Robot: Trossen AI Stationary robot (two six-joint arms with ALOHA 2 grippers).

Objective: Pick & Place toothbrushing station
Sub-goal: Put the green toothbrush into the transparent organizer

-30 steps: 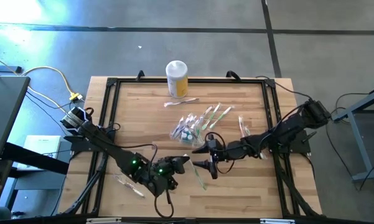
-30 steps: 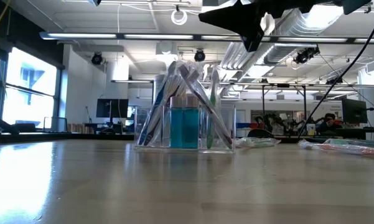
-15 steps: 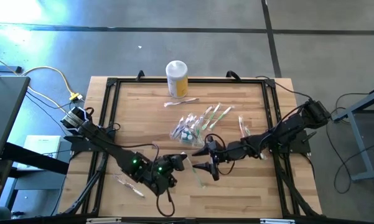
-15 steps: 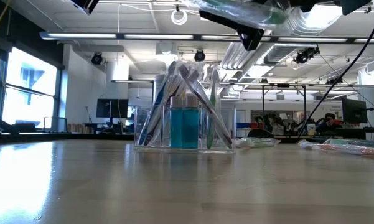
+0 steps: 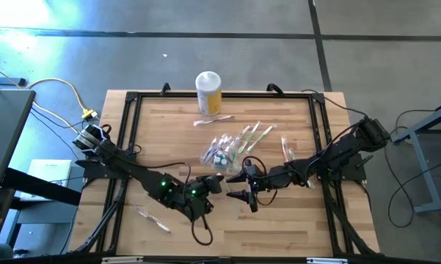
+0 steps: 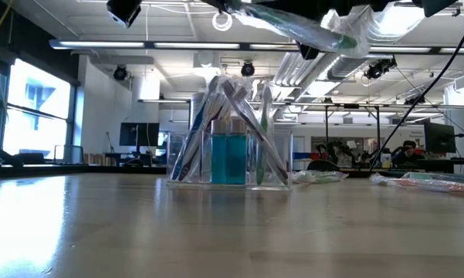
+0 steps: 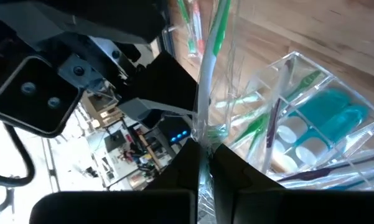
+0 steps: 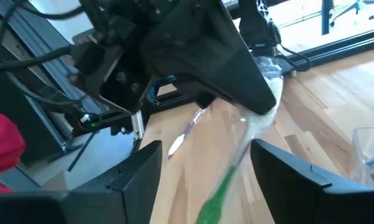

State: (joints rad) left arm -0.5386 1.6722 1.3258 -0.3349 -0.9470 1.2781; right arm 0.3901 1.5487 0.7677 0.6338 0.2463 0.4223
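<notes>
You are mid-handover; your left gripper [image 5: 219,185] is clenched on a wrapped toothbrush [image 7: 206,93], the right gripper [image 5: 243,186] waits spread beside it, near the clear container [image 5: 221,155] mid-table; next, I judge, close right, release left.

The clear plastic toothbrush container [image 5: 221,155] sits near the middle of the wooden table [image 5: 169,125]. The tall yellow jar with a white lid [image 5: 208,92] stands behind it, near the far edge. The left gripper [image 5: 219,183] and the right gripper [image 5: 240,186] face each other just in front of the container. A wrapped toothbrush [image 5: 152,218] lies far to the left, near the front.
</notes>
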